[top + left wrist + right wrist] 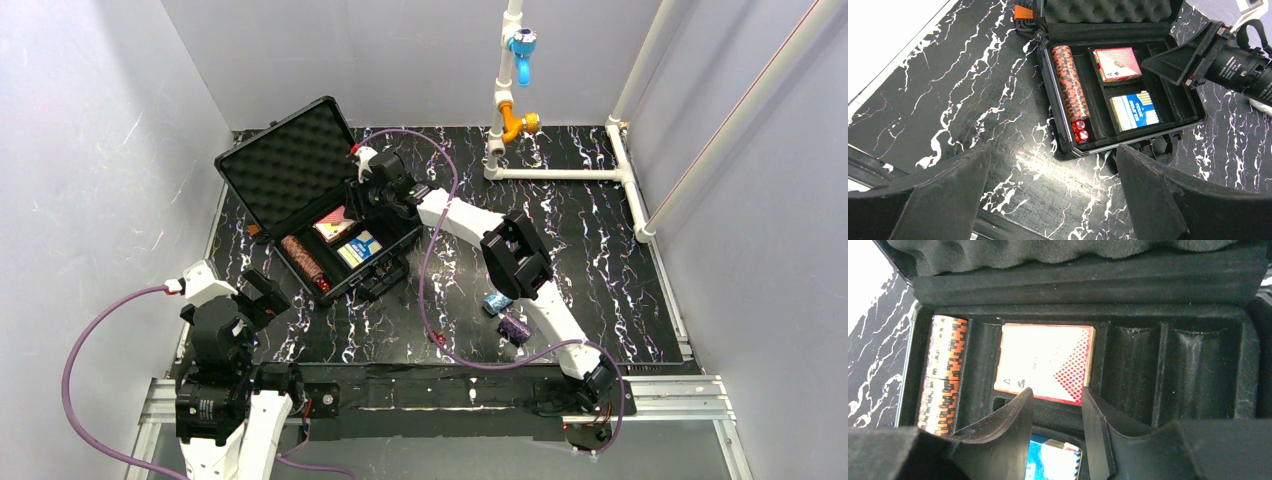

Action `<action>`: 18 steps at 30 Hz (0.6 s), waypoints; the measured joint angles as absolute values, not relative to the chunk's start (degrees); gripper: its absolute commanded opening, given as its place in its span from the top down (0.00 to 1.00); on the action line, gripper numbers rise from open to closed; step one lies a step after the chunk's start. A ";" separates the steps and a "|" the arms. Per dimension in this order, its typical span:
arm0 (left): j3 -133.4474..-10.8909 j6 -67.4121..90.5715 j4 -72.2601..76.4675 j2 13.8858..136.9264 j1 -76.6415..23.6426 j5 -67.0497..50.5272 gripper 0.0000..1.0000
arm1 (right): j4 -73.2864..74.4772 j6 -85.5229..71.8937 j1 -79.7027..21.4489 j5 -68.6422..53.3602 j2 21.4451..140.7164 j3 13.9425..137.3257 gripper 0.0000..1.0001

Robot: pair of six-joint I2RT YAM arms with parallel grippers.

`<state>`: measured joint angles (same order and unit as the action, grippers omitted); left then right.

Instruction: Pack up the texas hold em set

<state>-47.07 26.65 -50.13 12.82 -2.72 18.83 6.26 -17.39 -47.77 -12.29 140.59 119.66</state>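
Right gripper [1057, 392] is reaching into the open black case [1128, 141], fingers parted with nothing between them, tips hanging just above the near edge of the red card box [1048, 360]. Can't tell from its own camera whether they actually touch the box.

Left gripper [1052, 150] is spread wide and holds nothing. It sits on the near side of the case, apart from it.

The case is at the far left of the marbled black table [620, 250], with its egg-crate foam lid [290, 165] standing open on the far-left side.

Left wrist view gives the best look inside. An orange-and-black chip stack [1070, 82] lies in the left groove, with two red dice [1080, 131] touching its near end. The red card box sits in the far middle slot and the blue card box [1134, 111] in the near one. The right wrist view cuts the dice off and only catches a sliver of the blue box between its fingers.

Only the overhead camera shows the loose stuff. A blue chip stack [496, 303] and a purple chip stack [515, 328] lie on the table right of centre, just beside the right arm and well apart from the case. It also shows the white pipe frame [560, 173] at the far right.
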 measured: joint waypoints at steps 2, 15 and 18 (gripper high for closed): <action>-47.07 26.61 -50.13 12.82 -2.72 18.83 0.05 | 6.04 -17.41 -47.81 -12.32 140.59 120.27 0.55; -47.07 26.61 -50.13 12.84 -2.70 18.83 0.05 | 3.18 -18.20 -49.54 -12.97 140.73 123.76 0.56; -47.07 26.61 -50.13 12.88 -2.70 18.83 0.05 | 2.87 -18.26 -50.00 -13.23 141.25 123.96 0.56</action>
<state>-47.07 26.61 -50.13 12.88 -2.70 18.83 2.87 -18.26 -50.00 -13.23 141.25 123.96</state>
